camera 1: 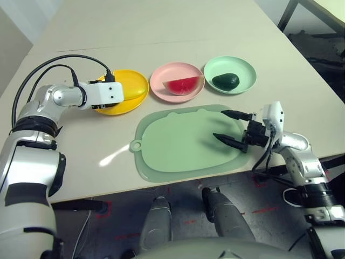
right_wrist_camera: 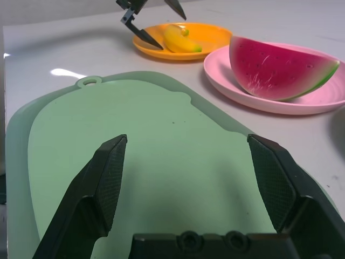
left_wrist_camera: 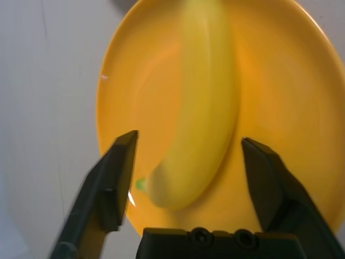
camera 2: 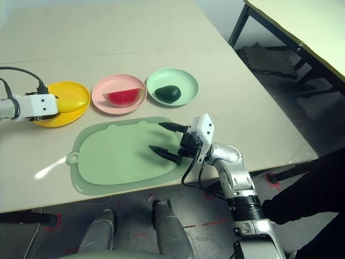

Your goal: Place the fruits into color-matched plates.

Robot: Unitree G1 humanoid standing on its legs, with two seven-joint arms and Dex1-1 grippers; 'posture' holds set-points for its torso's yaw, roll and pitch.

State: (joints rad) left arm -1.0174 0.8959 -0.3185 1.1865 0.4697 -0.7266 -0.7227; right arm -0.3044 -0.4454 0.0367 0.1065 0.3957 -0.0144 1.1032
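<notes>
Banana (left_wrist_camera: 207,108) lies in the yellow plate (camera 1: 121,109), between the spread fingers of the left gripper (left_wrist_camera: 188,141), touching neither. The release looks to be the step in hand, likely the last of 3 placements. Right of the yellow plate, the watermelon wedge (camera 1: 183,86) sits in the pink plate (camera 1: 161,73); farther right of it, the avocado (camera 1: 226,81) rests in the mint plate (camera 1: 245,70). Nearer the robot than the yellow plate, the right gripper (right_wrist_camera: 187,137) stands spread and empty over the green mat (camera 1: 183,140). Next move: lift the left gripper straight up, clear of the banana.

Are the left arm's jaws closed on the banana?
No, the left jaws stand apart, and the banana lies on the yellow plate between and beyond them.
</notes>
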